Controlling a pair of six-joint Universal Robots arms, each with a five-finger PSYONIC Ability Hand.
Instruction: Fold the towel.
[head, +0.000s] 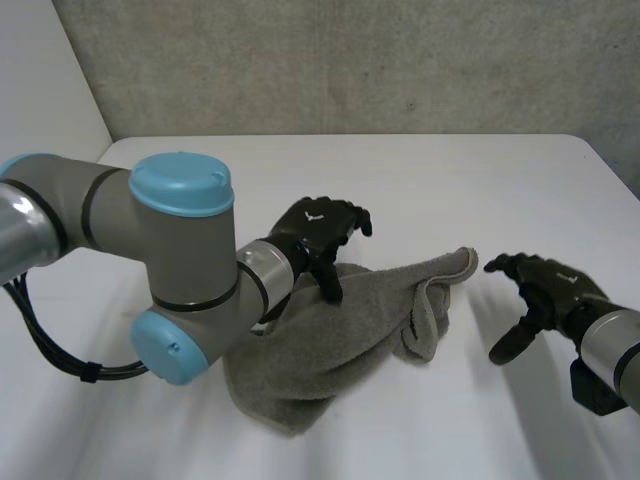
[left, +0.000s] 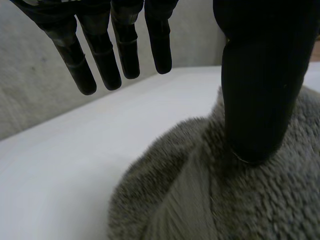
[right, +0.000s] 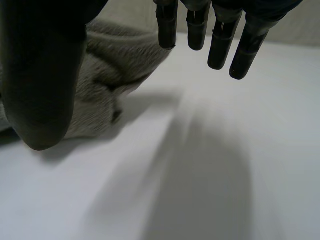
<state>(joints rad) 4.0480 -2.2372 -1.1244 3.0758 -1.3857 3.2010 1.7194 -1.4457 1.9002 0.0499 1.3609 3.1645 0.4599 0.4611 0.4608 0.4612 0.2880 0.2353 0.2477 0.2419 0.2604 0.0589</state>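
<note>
Head view: a grey, fuzzy towel (head: 340, 330) lies crumpled in the middle of the white counter (head: 420, 175), one corner doubled over. The left robot hand (head: 318, 232) is at its far edge; the right robot hand (head: 545, 290) is beside it, apart.

Left wrist view: fingers straight and spread, thumb tip on the towel (left: 200, 200).

Right wrist view: fingers extended, holding nothing, the towel (right: 112, 65) beside the thumb.

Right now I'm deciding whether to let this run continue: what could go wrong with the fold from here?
The towel lies bunched, its end near the right hand doubled over, so a fold may come out lumpy.
The left hand has just its thumb on the cloth, fingers straight; a pull would likely slip.
The right hand is open, off the towel; it could catch both layers.
</note>
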